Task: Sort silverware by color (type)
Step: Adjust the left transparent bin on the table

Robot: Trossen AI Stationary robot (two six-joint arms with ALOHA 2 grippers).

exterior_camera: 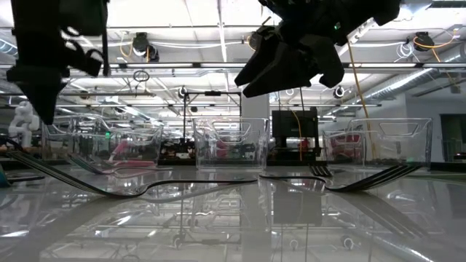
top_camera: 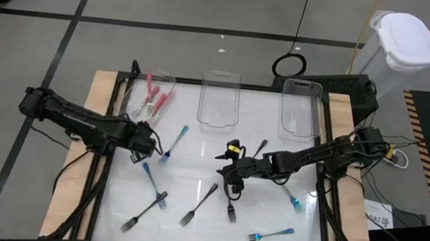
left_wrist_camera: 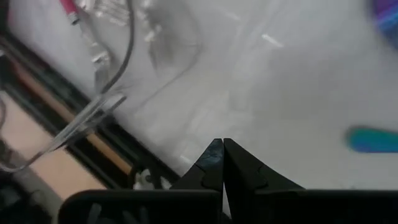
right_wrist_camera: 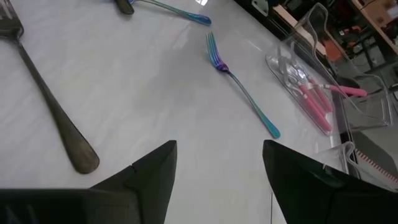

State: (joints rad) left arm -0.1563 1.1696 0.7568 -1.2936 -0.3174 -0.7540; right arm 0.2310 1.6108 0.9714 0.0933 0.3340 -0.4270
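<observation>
Pink forks [top_camera: 154, 92] already lie in the left tray [top_camera: 141, 82] at the tabletop's far left corner; that colour looks sorted. Middle tray [top_camera: 219, 97] and right tray [top_camera: 298, 106], along the far edge, hold nothing I can make out.

Left on the tabletop: blue forks and black ones. One blue fork [top_camera: 174, 143] lies left of centre, just beside the left gripper [top_camera: 147, 147]; another short blue one [top_camera: 151, 174] is a little nearer the near edge. Two more blue forks, [top_camera: 293, 198] and [top_camera: 271, 235], lie toward the near right corner. Black forks [top_camera: 144, 212], [top_camera: 199, 204] and [top_camera: 230, 207] are spread along the near half, and one more [top_camera: 260, 148] sits near centre.

Left gripper: jaws clenched, nothing between them (wrist view shows the tips pressed together). It hovers near the left tray.

Right gripper [top_camera: 231, 174]: jaws spread, holding nothing, poised above the centre with a black fork just beside it in its wrist view.

Judgement: roughly a third done; blue and black remain to sort.
</observation>
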